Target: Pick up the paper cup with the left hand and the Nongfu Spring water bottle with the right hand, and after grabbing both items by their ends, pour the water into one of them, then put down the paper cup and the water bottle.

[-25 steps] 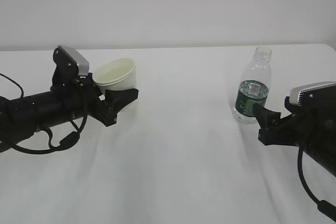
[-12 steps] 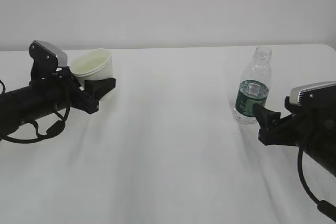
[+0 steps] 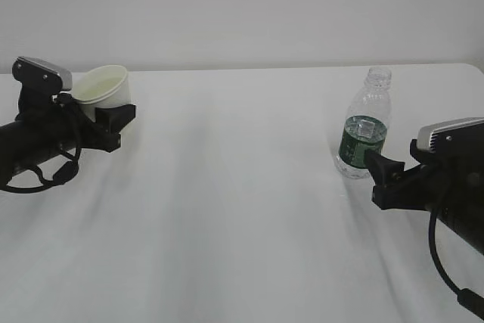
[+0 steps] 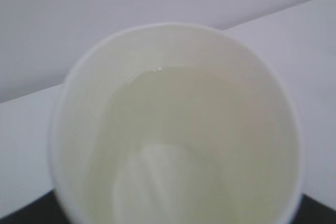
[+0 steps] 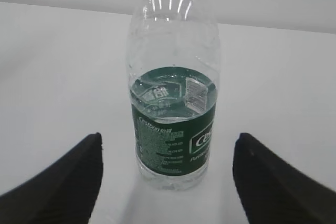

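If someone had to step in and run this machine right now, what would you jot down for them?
Left gripper: closed on the paper cup, held at the table's far left; water in the cup.
Right gripper: open, empty, fingers apart from the water bottle, which stands upright, capless, partly full.
Done: pouring, apparently; bottle set down.
Left: put down the cup.

The left hand (image 3: pixel 113 120) was held above the table at the frame's far left, jaws clamped around the paper cup (image 3: pixel 102 90); the right hand (image 3: pixel 376 174) sat lower right, jaws spread wide, holding nothing.
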### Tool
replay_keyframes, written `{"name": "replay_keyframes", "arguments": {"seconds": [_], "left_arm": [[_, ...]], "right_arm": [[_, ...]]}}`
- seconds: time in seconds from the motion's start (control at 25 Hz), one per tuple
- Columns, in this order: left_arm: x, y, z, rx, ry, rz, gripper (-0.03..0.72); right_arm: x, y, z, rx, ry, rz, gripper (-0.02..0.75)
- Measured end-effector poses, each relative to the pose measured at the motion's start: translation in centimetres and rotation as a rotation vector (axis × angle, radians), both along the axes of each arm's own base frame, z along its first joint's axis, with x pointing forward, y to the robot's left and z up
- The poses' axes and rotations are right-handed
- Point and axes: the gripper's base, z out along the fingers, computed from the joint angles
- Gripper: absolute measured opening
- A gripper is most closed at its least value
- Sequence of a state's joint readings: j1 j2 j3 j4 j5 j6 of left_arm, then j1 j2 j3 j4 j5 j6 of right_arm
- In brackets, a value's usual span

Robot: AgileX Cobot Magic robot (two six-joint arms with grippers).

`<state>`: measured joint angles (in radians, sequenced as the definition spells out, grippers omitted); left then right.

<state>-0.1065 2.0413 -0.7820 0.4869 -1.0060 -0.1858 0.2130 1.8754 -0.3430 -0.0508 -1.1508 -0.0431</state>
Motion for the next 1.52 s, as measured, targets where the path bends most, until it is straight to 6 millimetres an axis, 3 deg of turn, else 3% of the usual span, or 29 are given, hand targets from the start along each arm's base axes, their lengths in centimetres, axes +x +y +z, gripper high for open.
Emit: {"name": "replay_keyframes", "arguments": {"seconds": [0.24, 0.48, 0.88, 1.32, 1.4, 1.52], "left_arm": [[0.5, 1.8, 0.0, -0.012, -0.002, 0.099, 0.4], [0.8, 3.2, -2.0, -0.025, 0.04, 0.183, 0.4], [0.5, 3.9, -6.1, -0.039, 0.08, 0.241, 0.4], [0.6, 4.0, -6.4, -0.048, 0.069, 0.256, 0.4], [0.6, 4.0, -6.4, -0.039, 0.065, 0.254, 0.426], [0.6, 4.0, -6.4, -0.027, 0.061, 0.251, 0.552]], "right_arm": [[0.0, 0.0, 0.0, 0.0, 0.0, 0.0, 0.577], [0.0, 0.0, 0.0, 0.0, 0.0, 0.0, 0.577], [-0.9, -0.1, -0.4, -0.007, 0.032, 0.002, 0.577], [-0.9, -0.1, -0.4, -0.007, 0.032, 0.002, 0.577], [-0.9, -0.1, -0.4, -0.007, 0.032, 0.002, 0.577], [-0.9, -0.1, -0.4, -0.007, 0.032, 0.002, 0.577]]}}
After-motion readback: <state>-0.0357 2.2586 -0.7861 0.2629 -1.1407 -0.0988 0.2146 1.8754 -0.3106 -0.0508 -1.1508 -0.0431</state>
